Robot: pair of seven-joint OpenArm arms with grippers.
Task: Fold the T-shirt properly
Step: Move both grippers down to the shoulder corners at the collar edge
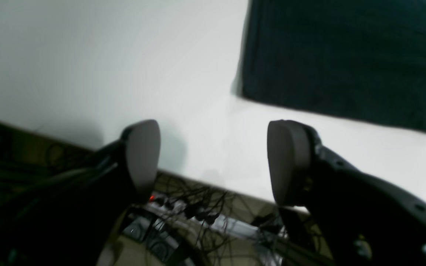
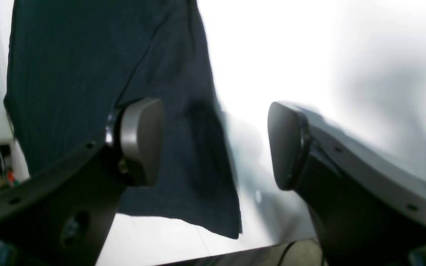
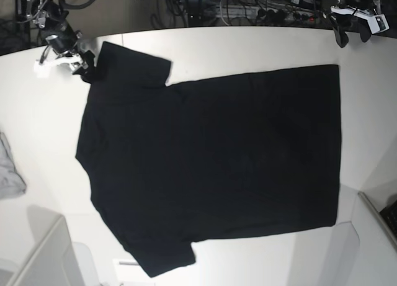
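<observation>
Black T-shirt (image 3: 211,162) spread flat on white table (image 3: 248,47), plain side up, sleeves at left, hem at right. Left gripper (image 1: 213,162) seen with jaws apart, nothing held, over far right table edge near hem corner. Right gripper (image 2: 215,142) jaws apart, nothing held, over far-left sleeve. Grey cloth (image 3: 9,171) at left edge.

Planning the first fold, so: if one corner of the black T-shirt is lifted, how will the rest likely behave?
The T-shirt lies spread flat on the white table, so it is probably thin and floppy and would sag from the lifted corner. The soft creases in the right wrist view suggest that it bunches easily. Pushed, it would likely wrinkle rather than slide whole.
</observation>
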